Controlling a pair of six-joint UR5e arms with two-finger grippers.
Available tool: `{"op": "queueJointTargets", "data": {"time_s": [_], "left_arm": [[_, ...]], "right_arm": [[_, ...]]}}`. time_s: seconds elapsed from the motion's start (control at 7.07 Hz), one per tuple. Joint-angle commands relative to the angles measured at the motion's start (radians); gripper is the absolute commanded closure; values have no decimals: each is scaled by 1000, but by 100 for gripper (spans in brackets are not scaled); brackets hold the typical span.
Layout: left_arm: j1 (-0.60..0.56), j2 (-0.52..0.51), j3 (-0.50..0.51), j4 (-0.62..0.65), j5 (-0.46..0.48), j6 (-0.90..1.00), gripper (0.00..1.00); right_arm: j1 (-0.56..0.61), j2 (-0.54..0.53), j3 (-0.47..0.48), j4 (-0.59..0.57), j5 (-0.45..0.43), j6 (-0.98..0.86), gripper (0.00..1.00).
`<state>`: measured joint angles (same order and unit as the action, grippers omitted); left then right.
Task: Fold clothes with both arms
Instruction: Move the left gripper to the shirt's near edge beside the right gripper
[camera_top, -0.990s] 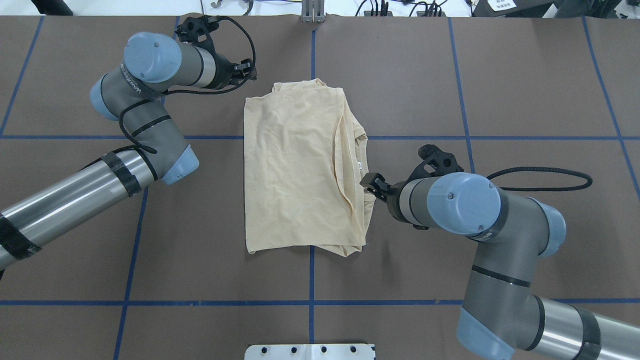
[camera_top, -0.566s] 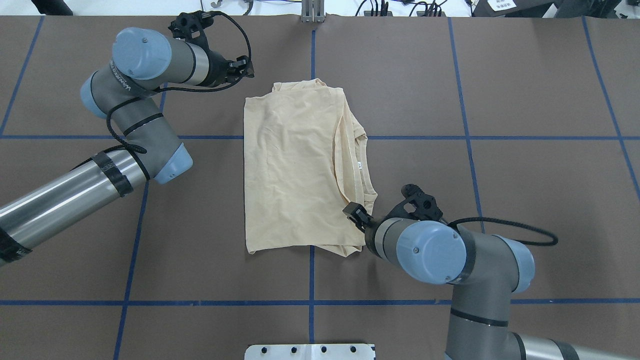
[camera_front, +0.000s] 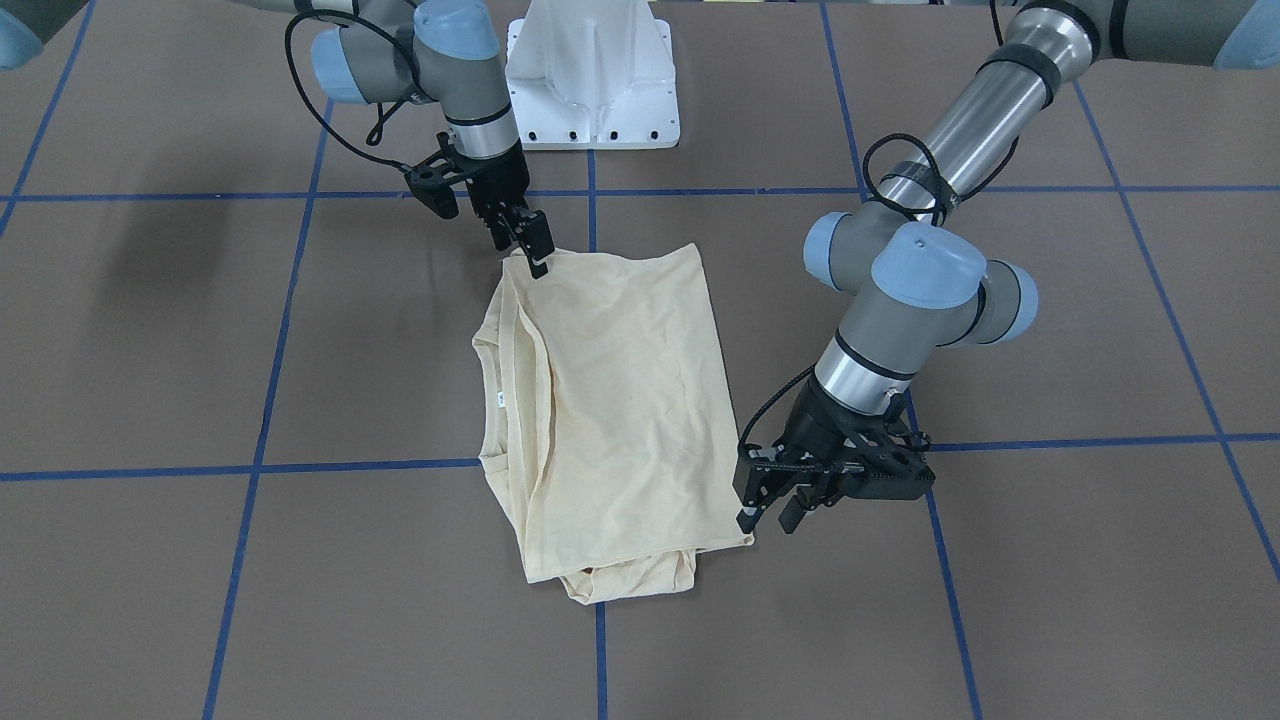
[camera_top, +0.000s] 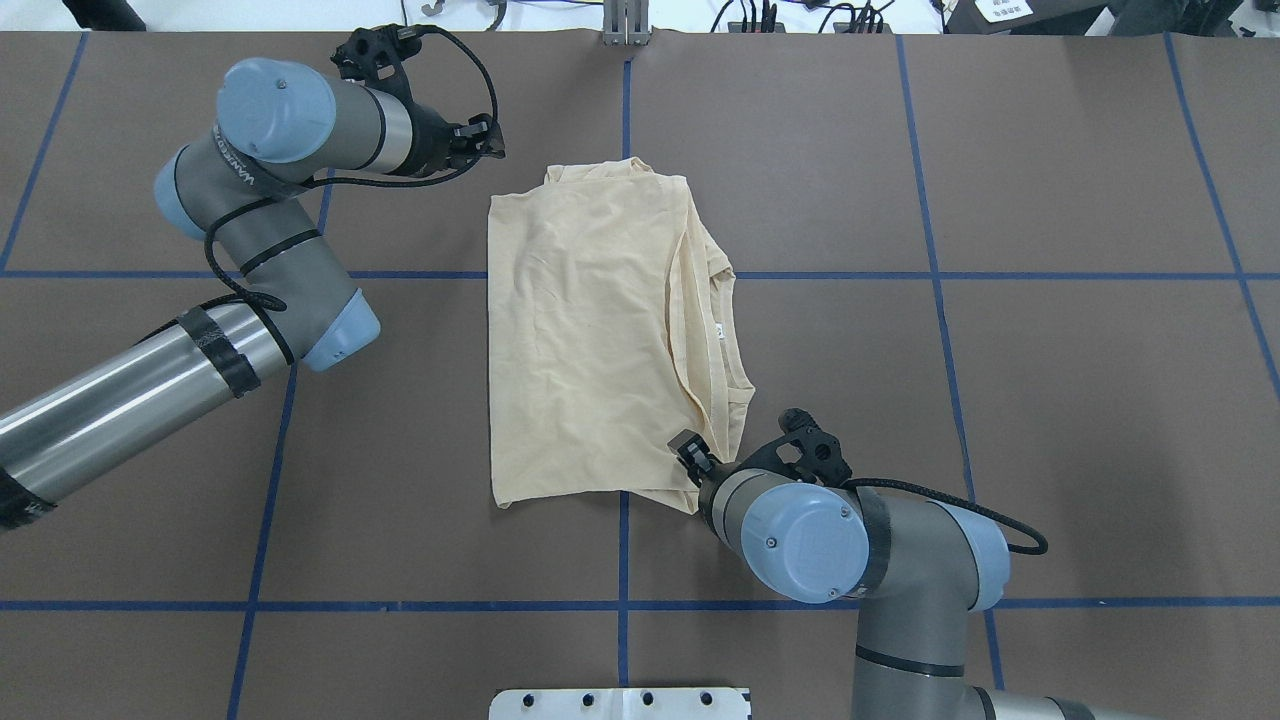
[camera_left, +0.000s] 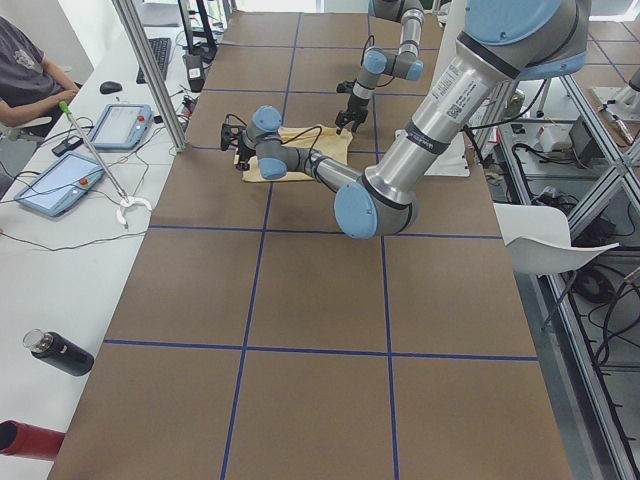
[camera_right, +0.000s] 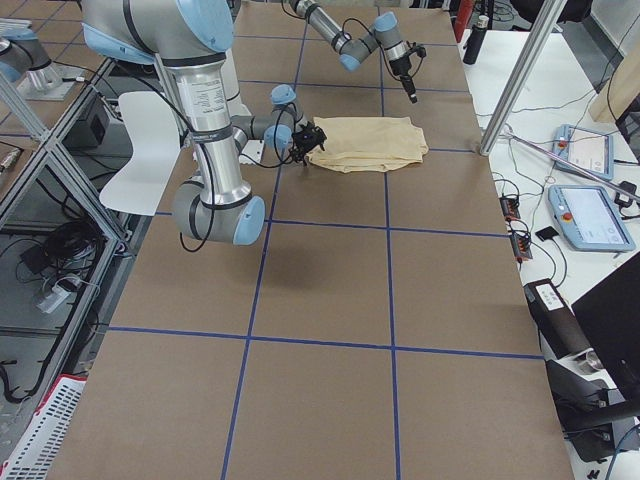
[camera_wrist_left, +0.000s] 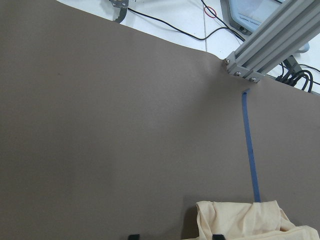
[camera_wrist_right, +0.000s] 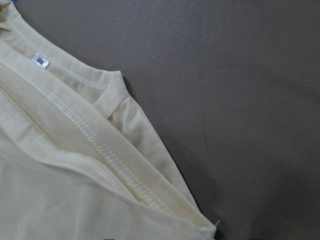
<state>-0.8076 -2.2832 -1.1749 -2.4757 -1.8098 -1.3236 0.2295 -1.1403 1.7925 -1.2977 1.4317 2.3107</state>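
Pale beige thin-fabric long-sleeved T-shirt (camera_top: 590, 330) lies flat on the brown worktop (camera_top: 1000, 200), out in front of the white flanged pedestal (camera_front: 590, 90), folded into a tall rectangle of stacked layers. I expect it to be light and limp with no stiffness. It will sag, and the plies will slide apart if only the top one is pinched, so I'd take it at the corners and catch every layer. Ribbed collar (camera_front: 483, 400) edge looks thicker, likely a better bite than mid-panel. Right gripper (camera_front: 538, 258) is at the shirt corner nearest the pedestal, tips touching cloth. It's not clamped, just resting. Left gripper (camera_front: 767, 512) is spread and empty at the diagonally opposite corner, on the shirt's end away from the pedestal, one fingertip just beside the hem. No containers involved that I can see.
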Motion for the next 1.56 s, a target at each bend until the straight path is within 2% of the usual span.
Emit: {"op": "queueJointTargets", "data": {"time_s": [0.0, 0.14, 0.85, 1.13, 1.27, 1.41], "left_arm": [[1, 10, 0, 0, 0, 0, 42], [1, 10, 0, 0, 0, 0, 42], [1, 10, -40, 0, -3, -31, 42], [56, 222, -327, -2, -36, -277, 42], [136, 334, -470, 0, -14, -366, 42], [227, 379, -545, 24, 41, -478, 28]], "right_arm": [[4, 10, -8, -2, -1, 6, 92], [4, 5, -1, -6, 3, 3, 100], [16, -7, 45, -11, 18, -11, 100], [4, -59, 117, -24, 16, 1, 100], [-22, -81, 142, -26, 13, 6, 100], [-39, -84, 142, -26, 10, 7, 100]]}}
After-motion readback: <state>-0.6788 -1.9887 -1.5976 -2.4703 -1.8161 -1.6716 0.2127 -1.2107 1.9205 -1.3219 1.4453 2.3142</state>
